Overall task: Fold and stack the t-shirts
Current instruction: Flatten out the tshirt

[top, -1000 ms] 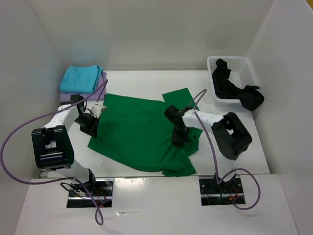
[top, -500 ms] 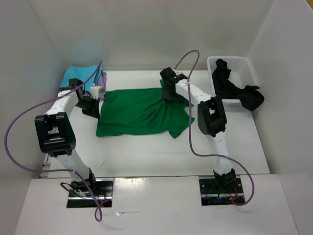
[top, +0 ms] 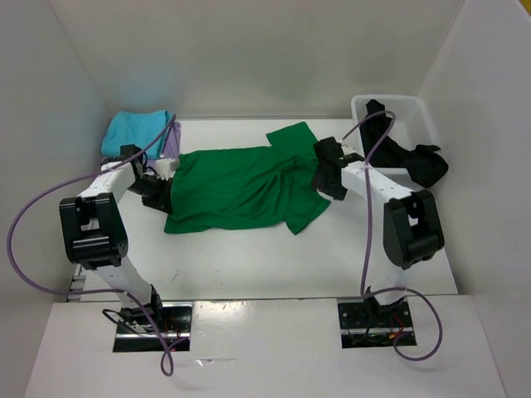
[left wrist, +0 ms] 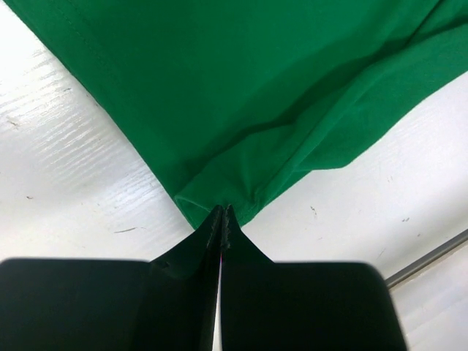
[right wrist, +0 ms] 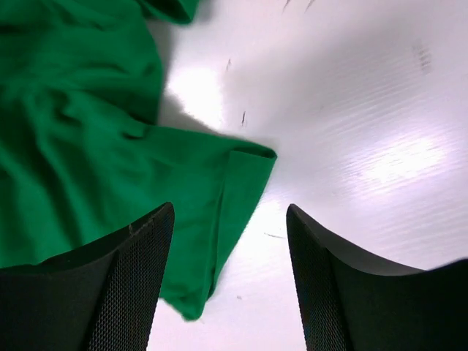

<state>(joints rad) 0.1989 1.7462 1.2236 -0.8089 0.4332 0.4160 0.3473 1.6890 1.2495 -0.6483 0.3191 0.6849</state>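
Note:
The bright green t-shirt (top: 241,189) lies folded over across the middle of the table, one sleeve (top: 290,135) pointing to the far side. My left gripper (top: 158,189) is shut on its left corner; in the left wrist view the jaws (left wrist: 221,213) pinch the green hem (left wrist: 256,88). My right gripper (top: 328,179) hangs open over the shirt's right edge, and the right wrist view shows nothing between the fingers (right wrist: 139,278), only the green cloth (right wrist: 73,146) and bare table below. A turquoise t-shirt (top: 135,133) rests on a lavender one (top: 172,143) at the far left. A black t-shirt (top: 390,145) hangs out of the bin.
The white plastic bin (top: 408,104) stands at the far right by the wall. White walls close in the table on the left, back and right. Purple cables loop off both arms above the table.
The right gripper carried the shirt's near half to the far side, folding it, then let go and moved to the shirt's right edge. The left gripper stayed shut on the cloth.

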